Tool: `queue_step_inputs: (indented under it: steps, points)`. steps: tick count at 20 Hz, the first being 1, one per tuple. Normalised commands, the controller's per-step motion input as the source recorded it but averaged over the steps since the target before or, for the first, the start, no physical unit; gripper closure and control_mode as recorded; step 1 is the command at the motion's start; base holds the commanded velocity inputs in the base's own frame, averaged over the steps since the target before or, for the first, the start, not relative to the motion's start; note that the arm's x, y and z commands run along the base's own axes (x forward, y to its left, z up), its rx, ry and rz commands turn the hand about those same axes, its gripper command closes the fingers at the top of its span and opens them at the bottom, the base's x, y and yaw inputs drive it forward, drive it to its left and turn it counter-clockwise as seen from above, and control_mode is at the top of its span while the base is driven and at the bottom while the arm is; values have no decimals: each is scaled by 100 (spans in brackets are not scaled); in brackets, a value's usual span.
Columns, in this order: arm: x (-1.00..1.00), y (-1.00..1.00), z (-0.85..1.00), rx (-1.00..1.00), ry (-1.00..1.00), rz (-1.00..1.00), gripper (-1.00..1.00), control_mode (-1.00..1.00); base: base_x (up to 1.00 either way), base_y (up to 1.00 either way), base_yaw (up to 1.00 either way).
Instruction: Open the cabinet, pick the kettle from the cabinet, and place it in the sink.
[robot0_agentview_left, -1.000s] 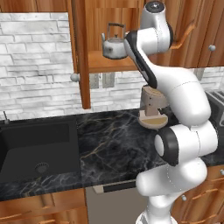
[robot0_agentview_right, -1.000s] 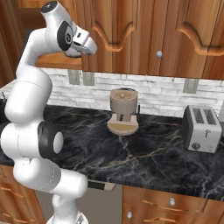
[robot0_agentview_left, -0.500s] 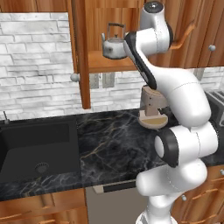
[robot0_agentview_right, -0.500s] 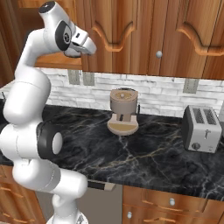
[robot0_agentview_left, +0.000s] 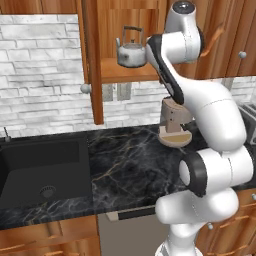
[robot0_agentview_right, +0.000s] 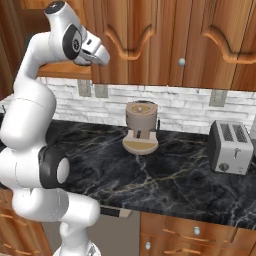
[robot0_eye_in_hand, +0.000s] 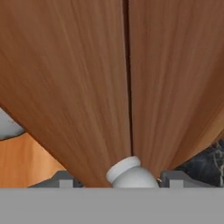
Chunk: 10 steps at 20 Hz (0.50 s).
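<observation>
The cabinet has its left door swung wide, and the silver kettle stands on the shelf inside. A sliver of the kettle shows at the left of the hand view. My gripper is up at the cabinet's right door, open, with a fingertip on each side of the round silver knob and a gap to both. In the right base view the gripper points at the door's edge. The black sink lies low at the left.
A tan coffee machine stands on the black marble counter under the arm. A silver toaster sits at the right. A brick wall backs the counter.
</observation>
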Motion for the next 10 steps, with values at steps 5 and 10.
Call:
queue_step_inputs:
  steps: [5, 10]
  points:
    - [-37, -5, 3, 8, 0, 0, 100, -100, 0, 0, 0]
    - [-42, -10, 3, 9, -3, 0, 100, -100, 0, 0, 0]
